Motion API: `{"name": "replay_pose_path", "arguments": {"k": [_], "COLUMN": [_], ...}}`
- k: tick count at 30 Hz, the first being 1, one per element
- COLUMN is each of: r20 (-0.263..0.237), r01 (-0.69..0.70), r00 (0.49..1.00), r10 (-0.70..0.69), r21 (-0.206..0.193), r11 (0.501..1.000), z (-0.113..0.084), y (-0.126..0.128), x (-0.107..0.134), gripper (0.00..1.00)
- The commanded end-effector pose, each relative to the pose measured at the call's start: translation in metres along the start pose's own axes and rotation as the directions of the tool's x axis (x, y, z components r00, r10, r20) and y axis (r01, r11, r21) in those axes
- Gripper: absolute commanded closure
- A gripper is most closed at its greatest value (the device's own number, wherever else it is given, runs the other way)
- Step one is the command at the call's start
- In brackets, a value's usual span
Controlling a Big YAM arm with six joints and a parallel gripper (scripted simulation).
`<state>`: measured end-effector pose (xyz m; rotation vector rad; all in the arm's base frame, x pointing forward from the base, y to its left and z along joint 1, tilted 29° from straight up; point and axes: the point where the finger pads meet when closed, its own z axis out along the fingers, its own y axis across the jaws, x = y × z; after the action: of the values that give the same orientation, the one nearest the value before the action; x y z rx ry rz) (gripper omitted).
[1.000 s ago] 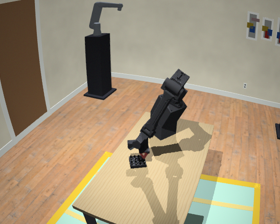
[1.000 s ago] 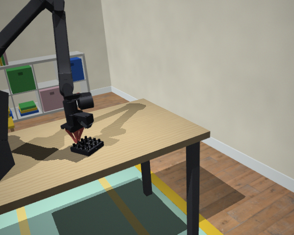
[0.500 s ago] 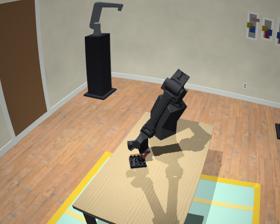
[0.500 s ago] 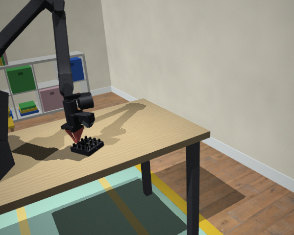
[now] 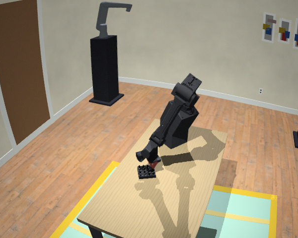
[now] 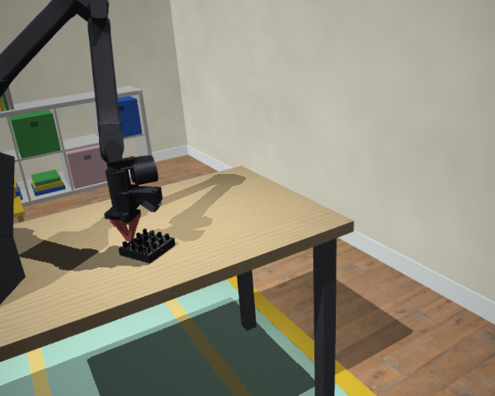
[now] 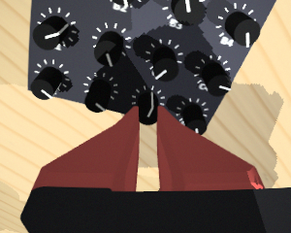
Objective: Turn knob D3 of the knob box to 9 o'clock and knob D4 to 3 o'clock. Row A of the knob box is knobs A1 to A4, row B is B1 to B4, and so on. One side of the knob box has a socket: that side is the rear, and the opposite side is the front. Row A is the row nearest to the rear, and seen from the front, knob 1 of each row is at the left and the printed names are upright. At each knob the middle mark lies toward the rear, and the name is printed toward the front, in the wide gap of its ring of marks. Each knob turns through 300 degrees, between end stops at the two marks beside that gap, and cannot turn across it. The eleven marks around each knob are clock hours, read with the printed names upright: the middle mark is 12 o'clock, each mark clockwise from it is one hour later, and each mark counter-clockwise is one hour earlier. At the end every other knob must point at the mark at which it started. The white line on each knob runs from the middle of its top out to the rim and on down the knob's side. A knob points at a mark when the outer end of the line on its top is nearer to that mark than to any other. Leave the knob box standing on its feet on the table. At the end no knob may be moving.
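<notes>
The black knob box (image 5: 147, 177) (image 6: 138, 256) (image 7: 87, 16) stands flat on the table. My gripper (image 5: 153, 167) (image 6: 129, 239) (image 7: 147, 116) points down at the row D edge, shut on knob D3 (image 7: 147, 117), with one red finger at each side of it. D3's white line points roughly rearward, near its middle mark. Knob D4 (image 7: 193, 120) is just right of the right finger in the wrist view; its line points toward the front, near 5 o'clock. The printed names D3 and D4 are hidden.
Knob D2 (image 7: 98, 95) stands just left of the fingers and knob C3 (image 7: 165, 65) just behind D3 in the wrist view. Knob C4 (image 7: 217, 80) stands behind D4. The wooden table (image 5: 133, 205) (image 6: 256, 213) extends around the box. The arm's base is at the table's far end.
</notes>
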<state>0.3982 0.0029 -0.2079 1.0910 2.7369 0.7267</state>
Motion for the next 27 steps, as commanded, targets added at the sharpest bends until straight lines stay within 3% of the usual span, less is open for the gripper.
{"name": "replay_pose_path", "arguments": {"k": [1, 11, 27], "r20": [0.017, 0.019, 0.020], "r01": [0.130, 0.324, 0.648], "r00": [0.991, 0.946, 0.762], "r10": [-0.130, -0.323, -0.647], "r21": [-0.010, -0.008, -0.001], "r11": [0.991, 0.946, 0.762], "z": [-0.0014, -0.0015, -0.0015], "y": [0.0049, 0.0052, 0.0054], "x": [-0.0067, -0.0067, -0.0066], "gripper": [0.92, 0.92, 0.92]}}
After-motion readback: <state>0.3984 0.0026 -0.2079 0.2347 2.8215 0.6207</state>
